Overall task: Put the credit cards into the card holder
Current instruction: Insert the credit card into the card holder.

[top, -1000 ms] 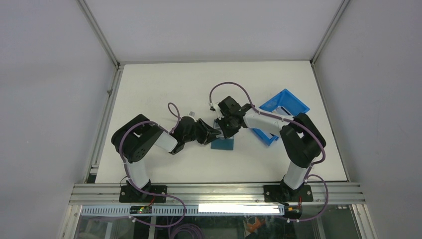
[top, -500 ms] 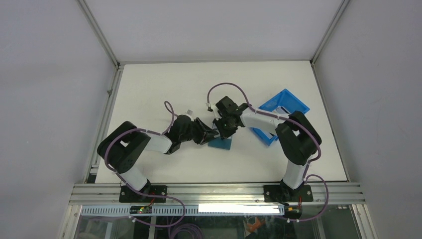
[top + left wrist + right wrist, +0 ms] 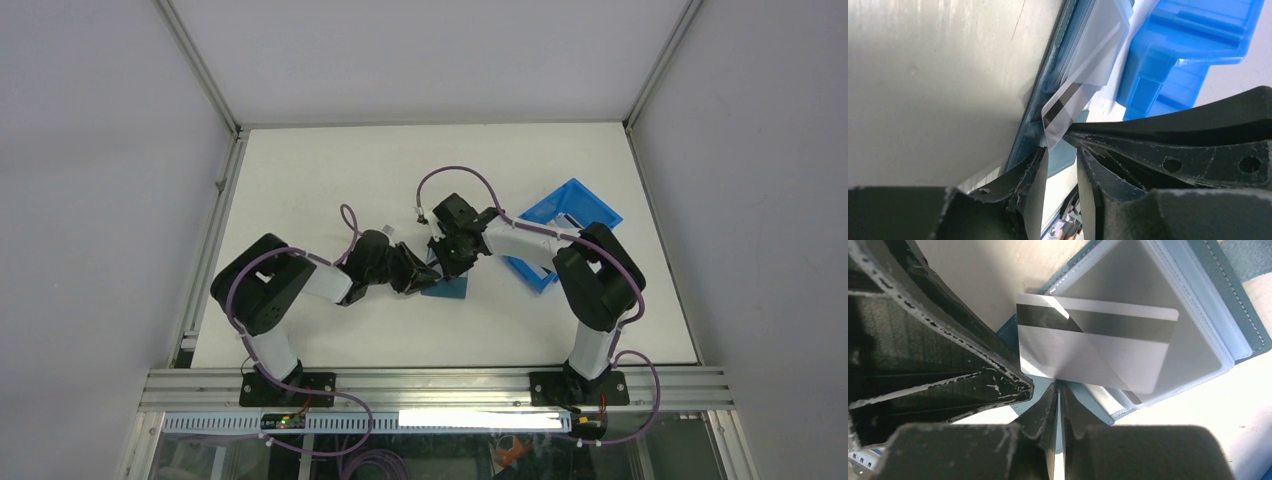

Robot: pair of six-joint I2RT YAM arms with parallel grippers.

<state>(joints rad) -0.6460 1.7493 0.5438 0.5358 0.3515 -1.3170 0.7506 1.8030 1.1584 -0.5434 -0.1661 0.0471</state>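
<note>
Credit card [image 3: 1098,347], pale grey w/ a dark mag stripe [image 3: 1128,327] along its top, is pinched by its lower edge in the right end effector [image 3: 1058,390]. Those jaws are clamped tight on it, no gap showing. Card hangs over the opened card holder [image 3: 1248,310], slanted across the clear pocket [image 3: 1198,290]. Neither wrist cam shows whether its far corner is under the plastic or just on top. The holder is teal w/ a stitched edge and lies on the table [image 3: 320,190] about mid-table, right where the two arms meet in the top view.

On the other side, the left end effector [image 3: 1060,152] has its tips at the holder's near corner, right beside the other one's fingers. Its jaws stand part way apart w/ daylight btwn them, and a thin pale sheet lies along one finger [image 3: 1020,190]. Can't tell whether it bears on the holder.

The bright-blue bin [image 3: 572,205] sits to the right of the holder, near but apart, w/ the right arm's forearm crossing over it. In the left wrist cam it shows just beyond the holder's edge.
</note>
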